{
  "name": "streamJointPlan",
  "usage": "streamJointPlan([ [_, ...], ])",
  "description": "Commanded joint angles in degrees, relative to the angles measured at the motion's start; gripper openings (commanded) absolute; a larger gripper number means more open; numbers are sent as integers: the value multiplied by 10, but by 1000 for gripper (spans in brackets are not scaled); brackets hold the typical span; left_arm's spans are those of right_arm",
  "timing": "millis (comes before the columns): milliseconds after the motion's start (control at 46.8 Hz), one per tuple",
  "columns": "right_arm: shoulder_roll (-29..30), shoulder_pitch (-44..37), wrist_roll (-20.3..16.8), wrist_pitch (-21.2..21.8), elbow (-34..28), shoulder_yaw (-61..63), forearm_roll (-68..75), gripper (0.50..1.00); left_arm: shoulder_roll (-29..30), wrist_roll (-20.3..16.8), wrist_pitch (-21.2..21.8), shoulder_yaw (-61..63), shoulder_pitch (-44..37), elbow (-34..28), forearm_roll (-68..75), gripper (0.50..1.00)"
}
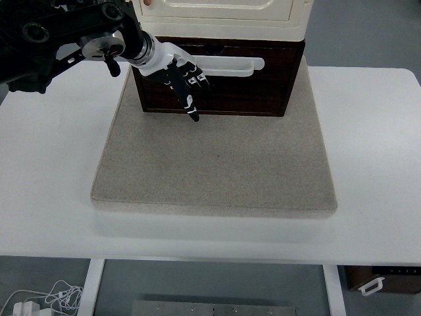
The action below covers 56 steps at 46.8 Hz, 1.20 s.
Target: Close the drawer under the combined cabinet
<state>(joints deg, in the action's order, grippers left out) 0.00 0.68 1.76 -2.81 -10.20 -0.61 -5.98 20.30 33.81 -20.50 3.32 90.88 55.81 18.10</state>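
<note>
One arm is in view: the left hand (179,78) rests against the dark brown drawer (217,76) front, fingers extended and holding nothing, just beside its white handle (230,64). The drawer sits beneath the cream cabinet (220,16), at the far edge of a beige mat (214,164). The white table (375,151) surrounds the mat with open surface.

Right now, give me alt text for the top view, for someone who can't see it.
The robot's left hand, fingers extended, rests against the front of a dark brown drawer under a cream cabinet. Both sit on a beige mat on a white table.
</note>
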Motion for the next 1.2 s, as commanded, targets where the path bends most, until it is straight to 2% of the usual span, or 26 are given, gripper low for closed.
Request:
streamJointPlan([
  [0,0,-1,0,0,0,0,0,952,0,-1,-3,-10,0,3,-1,1000],
  [427,0,-1,0,0,0,0,0,952,6,-1,-145,-174,-18,17,-11,1000],
  [684,0,0,0,0,0,0,0,952,-1,-7,-145,-387,-76,25,-16,1000],
  [897,0,-1,0,0,0,0,0,952,-32,-62,-145,-549,-81,17,-16,1000],
  [1047,0,-1,0,0,0,0,0,952,-37,-127,-145,-633,-71,-1,-14,1000],
  [1175,0,0,0,0,0,0,0,952,-29,-180,-61,-692,-50,-10,-12,1000],
])
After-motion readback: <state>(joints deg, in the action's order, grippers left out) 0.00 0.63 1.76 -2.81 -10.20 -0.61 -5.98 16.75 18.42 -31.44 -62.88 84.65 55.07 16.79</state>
